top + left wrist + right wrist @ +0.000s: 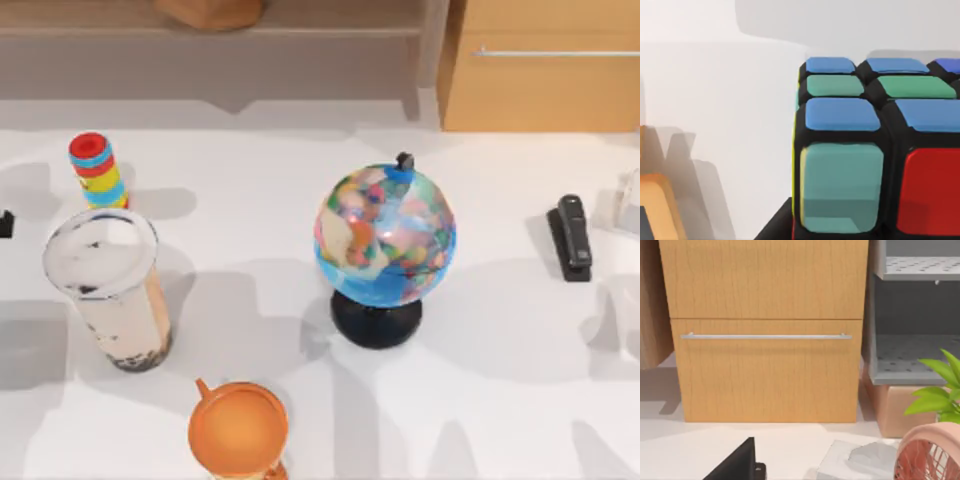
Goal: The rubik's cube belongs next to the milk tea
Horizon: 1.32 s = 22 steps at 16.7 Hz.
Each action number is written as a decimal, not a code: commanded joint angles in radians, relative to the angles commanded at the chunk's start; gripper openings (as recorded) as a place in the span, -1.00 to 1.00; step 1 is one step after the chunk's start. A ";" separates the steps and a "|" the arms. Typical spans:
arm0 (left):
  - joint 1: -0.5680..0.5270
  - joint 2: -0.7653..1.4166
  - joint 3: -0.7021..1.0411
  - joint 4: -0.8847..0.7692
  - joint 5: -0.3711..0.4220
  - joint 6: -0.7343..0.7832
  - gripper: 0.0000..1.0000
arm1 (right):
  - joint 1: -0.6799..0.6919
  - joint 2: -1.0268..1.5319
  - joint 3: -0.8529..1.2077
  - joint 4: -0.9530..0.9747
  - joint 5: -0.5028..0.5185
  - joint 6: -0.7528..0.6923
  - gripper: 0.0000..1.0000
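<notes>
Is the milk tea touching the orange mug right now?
Apart. The top view shows a strip of bare white table between the milk tea and the orange mug, which sits lower and to its right.

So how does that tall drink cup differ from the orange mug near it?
The milk tea is a tall clear cup showing beige drink and dark pearls at its base; the orange mug is shorter and solid orange. The mug has a handle, the milk tea has none. In the top view the milk tea stands at the table's left, the mug nearer the bottom edge. Both stand upright on the white table.
</notes>
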 joint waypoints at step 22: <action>-0.017 0.039 -0.047 0.010 0.010 0.001 0.96 | 0.000 0.000 0.000 0.000 0.000 0.000 1.00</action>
